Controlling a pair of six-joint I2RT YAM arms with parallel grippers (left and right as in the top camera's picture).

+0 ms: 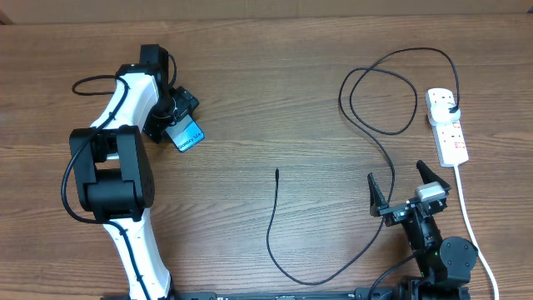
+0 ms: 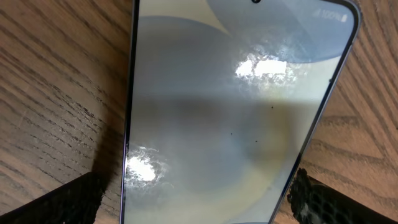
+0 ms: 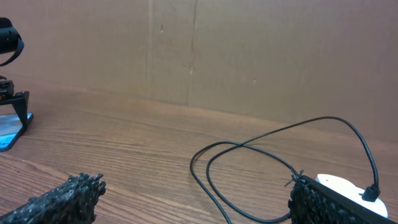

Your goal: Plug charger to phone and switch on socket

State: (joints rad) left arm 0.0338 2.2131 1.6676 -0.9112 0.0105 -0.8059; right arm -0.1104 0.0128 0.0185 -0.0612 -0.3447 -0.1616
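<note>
under the left gripper (image 1: 181, 127), between its wide-spread fingers (image 2: 62, 202), the phone (image 1: 190, 136) lies flat on the table (image 1: 275, 75); whether they touch its edges cannot be told. well to that gripper's right, the charger cable (image 1: 276, 177) loops to its plug (image 1: 450, 106) in the power strip (image 1: 450, 137). near the strip the right gripper (image 1: 401, 190) stands fully open, empty. only the left wrist view shows the lit screen close.

The table (image 1: 275, 100) is brown wood with thin dark lines. The phone (image 1: 188, 134), at the upper left, has a bright blue screen. The charger (image 1: 276, 192) is a black cable. The socket (image 1: 447, 127), at the right, is white with small red marks. The left arm (image 1: 133, 92) is white and black.
</note>
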